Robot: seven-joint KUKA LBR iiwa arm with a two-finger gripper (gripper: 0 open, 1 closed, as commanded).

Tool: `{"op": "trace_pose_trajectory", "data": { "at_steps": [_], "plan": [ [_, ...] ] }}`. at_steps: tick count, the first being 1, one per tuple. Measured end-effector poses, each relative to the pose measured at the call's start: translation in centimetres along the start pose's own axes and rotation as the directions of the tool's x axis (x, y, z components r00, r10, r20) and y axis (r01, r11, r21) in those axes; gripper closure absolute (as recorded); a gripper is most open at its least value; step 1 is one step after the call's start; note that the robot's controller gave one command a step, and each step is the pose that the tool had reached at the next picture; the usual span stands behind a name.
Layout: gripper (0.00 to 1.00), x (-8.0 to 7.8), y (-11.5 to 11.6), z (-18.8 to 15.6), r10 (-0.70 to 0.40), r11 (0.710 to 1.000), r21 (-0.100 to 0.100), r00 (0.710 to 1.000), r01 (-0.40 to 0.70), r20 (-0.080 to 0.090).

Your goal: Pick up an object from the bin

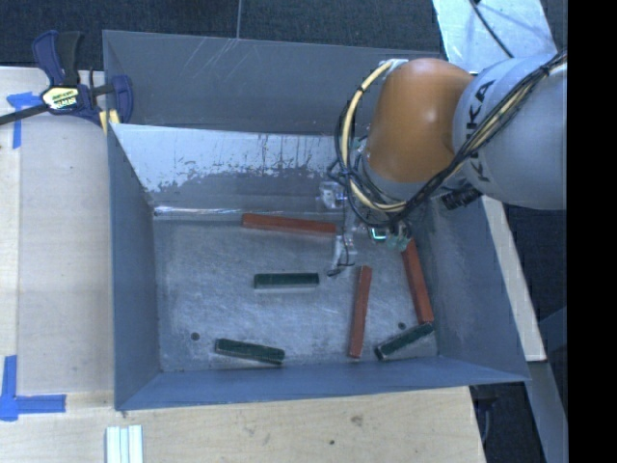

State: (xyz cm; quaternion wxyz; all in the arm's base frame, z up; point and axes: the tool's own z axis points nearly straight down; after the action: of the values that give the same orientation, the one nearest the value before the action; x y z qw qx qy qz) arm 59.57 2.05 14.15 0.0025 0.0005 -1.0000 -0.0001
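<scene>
Silvery metal is about all I can make out of the claw (339,255), which hangs low over the floor of the grey metal bin (130,258), right of centre and toward the back wall. Whether it is open or closed I cannot tell from where I stand, as the wrist's orange cover (410,123) and its loop of cables hide most of it.

Closest to it is a long red-brown stick (287,225), lying almost level along the back of the floor with its right end just beside the claw. Just below and to the right of the claw begins a second red-brown stick (360,312), running nearly straight toward the front wall. A third red-brown stick (418,283) lies further right, slanting along the right wall, its upper end under the wrist.

Left of the claw, near the middle of the floor, a dark green stick (286,280) rests level. A short dark green stick (405,340) sits in the front right corner, near the lower ends of those two red-brown sticks. One last dark green stick (249,351) lies well apart at the front left.
</scene>
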Motion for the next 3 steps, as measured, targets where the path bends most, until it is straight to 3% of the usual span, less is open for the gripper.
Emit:
{"op": "trace_pose_trajectory", "data": {
  "at_steps": [1, 2, 3],
  "plan": [
    [0.00, -2.5, 1.7, 7.2, 0.098, 0.995, -0.001, 0.995, -0.098, 0.000],
    [1.00, -2.7, 1.7, 6.9, 0.099, 0.995, -0.001, 0.995, -0.099, 0.009],
    [1.00, -2.0, 2.2, -7.6, 0.078, 0.997, -0.002, 0.997, -0.078, 0.017]
  ]
}}
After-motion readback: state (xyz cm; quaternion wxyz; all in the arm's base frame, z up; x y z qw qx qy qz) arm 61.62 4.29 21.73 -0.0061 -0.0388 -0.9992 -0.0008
